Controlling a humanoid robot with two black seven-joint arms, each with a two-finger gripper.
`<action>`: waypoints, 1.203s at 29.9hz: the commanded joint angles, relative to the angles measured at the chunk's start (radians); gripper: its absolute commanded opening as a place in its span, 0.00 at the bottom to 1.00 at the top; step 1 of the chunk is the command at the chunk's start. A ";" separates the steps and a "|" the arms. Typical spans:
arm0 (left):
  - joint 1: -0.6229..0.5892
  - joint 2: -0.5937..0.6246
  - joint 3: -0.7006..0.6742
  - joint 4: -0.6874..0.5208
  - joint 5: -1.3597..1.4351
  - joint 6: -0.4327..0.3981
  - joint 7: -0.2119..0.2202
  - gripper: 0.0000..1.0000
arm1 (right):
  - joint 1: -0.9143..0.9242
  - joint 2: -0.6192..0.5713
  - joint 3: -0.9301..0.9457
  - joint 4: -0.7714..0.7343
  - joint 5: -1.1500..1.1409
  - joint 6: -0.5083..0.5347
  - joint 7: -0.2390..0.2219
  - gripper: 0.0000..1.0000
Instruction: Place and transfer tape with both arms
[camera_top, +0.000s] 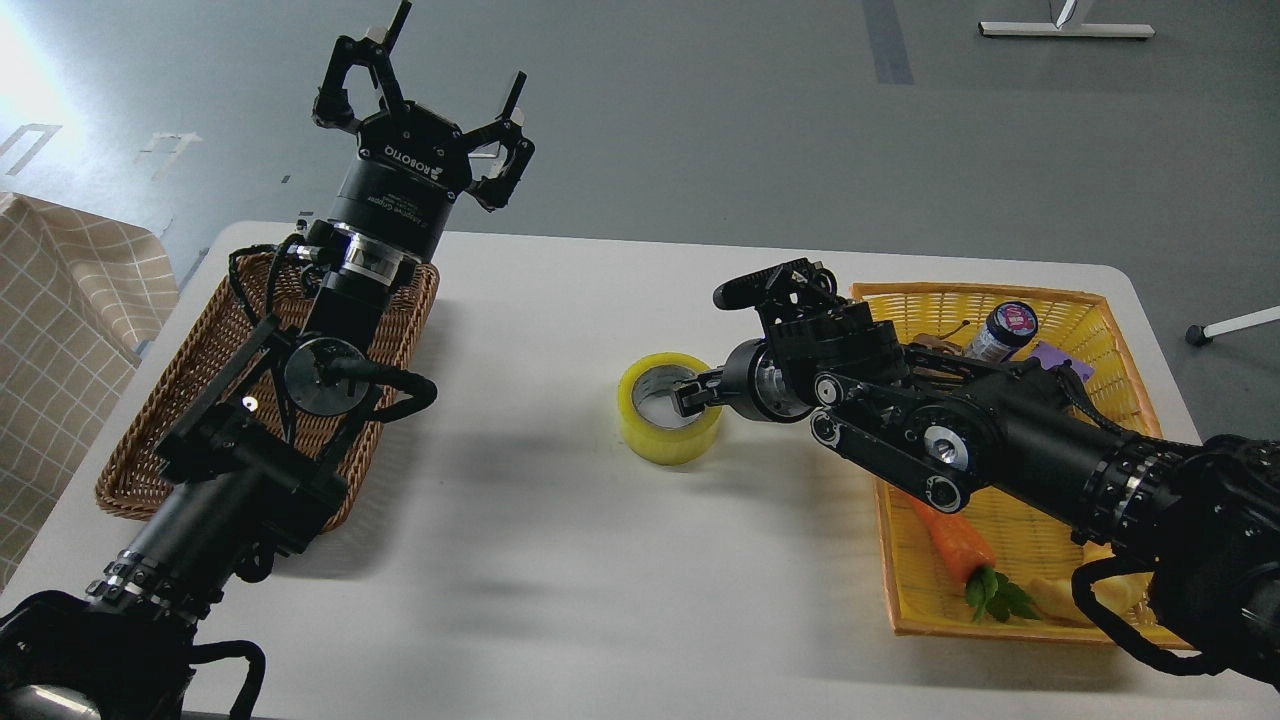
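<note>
Tape (668, 408) flat on table (560, 560), right jaws (700, 345) pinching its rim, mid-placement; next, release; left jaws (440, 95) spread wide, raised over wicker basket (200, 400).

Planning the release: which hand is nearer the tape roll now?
Right. The right hand is at the tape roll, one finger reaching into its core. The left hand is raised over the wicker basket, well apart.

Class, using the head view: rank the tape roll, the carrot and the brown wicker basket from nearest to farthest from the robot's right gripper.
1. The tape roll: at the right gripper, table centre, one fingertip reaching into its core.
2. The carrot: in the yellow basket on the right, below the arm.
3. The brown wicker basket: far left, under the left arm.
</note>
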 joint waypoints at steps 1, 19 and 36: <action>0.000 -0.001 0.000 -0.001 0.000 0.000 0.000 0.98 | 0.000 0.000 0.040 0.006 0.003 0.000 -0.001 0.81; 0.000 0.003 0.002 0.001 0.003 0.000 0.003 0.98 | -0.055 -0.225 0.303 0.278 0.014 0.000 -0.002 0.97; -0.003 0.015 0.018 0.008 0.003 0.000 0.011 0.98 | -0.360 -0.304 1.098 0.359 0.499 0.000 -0.001 0.99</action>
